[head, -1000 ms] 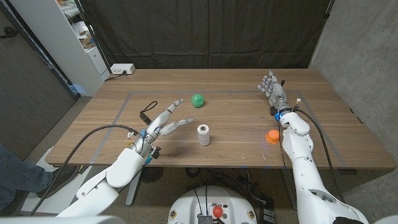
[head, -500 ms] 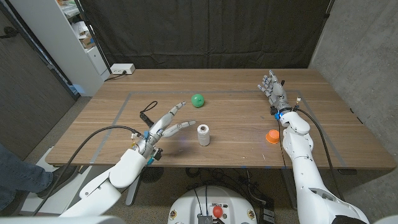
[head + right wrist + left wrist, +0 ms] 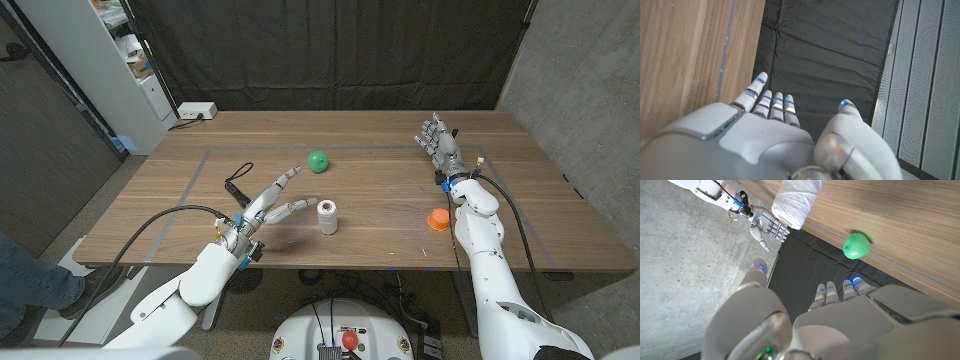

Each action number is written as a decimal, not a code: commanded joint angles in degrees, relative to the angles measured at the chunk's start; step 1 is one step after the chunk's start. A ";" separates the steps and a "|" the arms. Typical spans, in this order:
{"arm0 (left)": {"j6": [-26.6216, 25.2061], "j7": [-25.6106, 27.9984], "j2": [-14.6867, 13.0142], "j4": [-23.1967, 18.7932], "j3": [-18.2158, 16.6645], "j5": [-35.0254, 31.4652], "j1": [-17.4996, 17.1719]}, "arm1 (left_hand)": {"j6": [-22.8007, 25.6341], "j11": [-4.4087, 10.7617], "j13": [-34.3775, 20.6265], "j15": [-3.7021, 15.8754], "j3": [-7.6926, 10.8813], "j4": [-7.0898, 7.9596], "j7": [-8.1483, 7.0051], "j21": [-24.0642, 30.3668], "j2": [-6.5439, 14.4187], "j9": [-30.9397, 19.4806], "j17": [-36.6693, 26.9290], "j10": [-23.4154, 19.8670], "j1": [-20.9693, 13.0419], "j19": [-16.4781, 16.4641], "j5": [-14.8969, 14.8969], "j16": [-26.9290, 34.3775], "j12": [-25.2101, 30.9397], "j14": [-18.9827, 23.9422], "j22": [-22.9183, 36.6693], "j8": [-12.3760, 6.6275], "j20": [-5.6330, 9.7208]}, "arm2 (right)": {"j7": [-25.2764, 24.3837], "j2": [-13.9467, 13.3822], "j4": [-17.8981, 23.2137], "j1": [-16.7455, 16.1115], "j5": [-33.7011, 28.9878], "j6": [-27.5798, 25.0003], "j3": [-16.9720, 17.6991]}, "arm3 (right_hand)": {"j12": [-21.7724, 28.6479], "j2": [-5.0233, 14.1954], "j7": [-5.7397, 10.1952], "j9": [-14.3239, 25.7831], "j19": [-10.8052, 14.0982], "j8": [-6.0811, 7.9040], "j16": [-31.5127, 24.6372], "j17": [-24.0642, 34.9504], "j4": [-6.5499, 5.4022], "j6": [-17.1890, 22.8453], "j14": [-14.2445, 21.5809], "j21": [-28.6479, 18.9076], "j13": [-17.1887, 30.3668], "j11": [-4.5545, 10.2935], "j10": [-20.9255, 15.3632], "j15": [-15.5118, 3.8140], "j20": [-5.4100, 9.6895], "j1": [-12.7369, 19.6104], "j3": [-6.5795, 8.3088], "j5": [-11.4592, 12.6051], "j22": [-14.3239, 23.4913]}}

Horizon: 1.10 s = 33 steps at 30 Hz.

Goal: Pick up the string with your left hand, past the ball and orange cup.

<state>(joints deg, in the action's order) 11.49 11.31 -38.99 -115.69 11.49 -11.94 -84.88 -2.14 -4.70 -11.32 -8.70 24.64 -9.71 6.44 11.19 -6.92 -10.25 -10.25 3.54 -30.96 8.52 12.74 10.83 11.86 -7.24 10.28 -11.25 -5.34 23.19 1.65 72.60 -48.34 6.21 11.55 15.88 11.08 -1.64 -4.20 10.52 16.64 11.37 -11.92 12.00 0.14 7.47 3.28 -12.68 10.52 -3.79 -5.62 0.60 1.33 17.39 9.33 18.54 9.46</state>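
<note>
Head view: the wooden table point(image 3: 380, 150) showed a smooth brown grain with a thin taped rectangle outlined on it. The white cylindrical spool of wound string point(image 3: 327, 216) stood upright near the table's front middle. The left hand point(image 3: 268, 208), grey and segmented, hovered just beside the spool on its left, fingers spread wide and holding nothing, fingertips close to the spool but apart from it. The small glossy green ball point(image 3: 318, 161) lay behind the spool, farther back on the table. The small orange plastic cup point(image 3: 437, 219) sat well to the spool's right, near the right forearm. The right hand point(image 3: 436, 140) was at the far right of the table, fingers extended, empty. A small black looped strap point(image 3: 235, 182) lay left of the left hand.

Left wrist view: the spool's ribbed winding point(image 3: 795, 199) and the ball point(image 3: 857, 246) were beyond the spread fingers point(image 3: 827, 292).

Right wrist view: the extended fingers point(image 3: 771, 102) pointed toward a black curtain point(image 3: 830, 55).
</note>
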 commanded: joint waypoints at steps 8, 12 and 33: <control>-1.68 -0.74 -0.07 -0.25 2.39 -1.06 0.92 | -0.06 -0.09 -0.17 -0.35 -0.35 0.05 0.44 0.00 -0.14 -0.11 -0.18 0.67 -0.95 0.57 0.24 -0.16 0.28 -0.38 0.10 -0.21 -0.47 | 0.29 -0.14 0.52 -0.80 0.46 0.20 0.61 | 0.08 -0.04 0.16 0.32 0.56 -0.09 0.08 0.07 0.17 0.53 0.23 0.47 0.33 -0.17 -0.49 0.44 -0.26 0.53 -0.25 0.43 0.30; -2.73 -0.76 0.07 -0.22 2.95 -1.64 1.21 | -0.05 -0.13 -0.17 -0.36 -0.36 0.08 0.47 -0.01 -0.15 -0.11 -0.18 0.70 -1.09 0.63 0.25 -0.17 0.28 -0.41 0.10 -0.20 -0.53 | 0.24 -0.15 0.50 -0.94 0.47 0.10 0.67 | 0.10 -0.02 0.12 0.32 0.56 -0.09 0.08 0.06 0.19 0.53 0.23 0.55 0.33 -0.14 -0.55 0.46 -0.30 0.54 -0.28 0.45 0.30; -5.64 -0.69 0.75 0.04 4.70 -2.81 1.79 | 0.06 -0.22 -0.17 -0.43 -0.52 0.27 0.50 -0.01 -0.25 -0.11 -0.18 0.89 -1.82 0.83 0.28 -0.19 0.27 -0.66 0.12 -0.17 -0.68 | 0.66 -0.28 -0.92 -0.19 0.74 0.35 0.70 | 0.14 0.02 0.21 0.32 0.75 -0.09 0.03 0.05 0.26 0.56 0.38 0.78 0.33 0.03 -0.72 0.57 -0.31 0.54 -0.44 0.54 0.31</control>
<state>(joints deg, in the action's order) 8.32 10.18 -38.50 -115.13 15.46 -13.15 -83.15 -2.14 -4.70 -11.32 -8.94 24.41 -9.48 6.43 11.19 -7.15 -10.25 -10.25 4.15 -32.24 9.14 12.74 10.83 11.86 -7.48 10.26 -11.25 -5.96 23.62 1.46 72.80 -49.15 6.74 11.60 16.49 11.08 -1.64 -4.20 10.52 16.94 11.37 -11.92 12.00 0.46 7.47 3.60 -12.07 10.53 -3.79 -5.62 0.93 1.02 17.39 9.01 18.65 9.46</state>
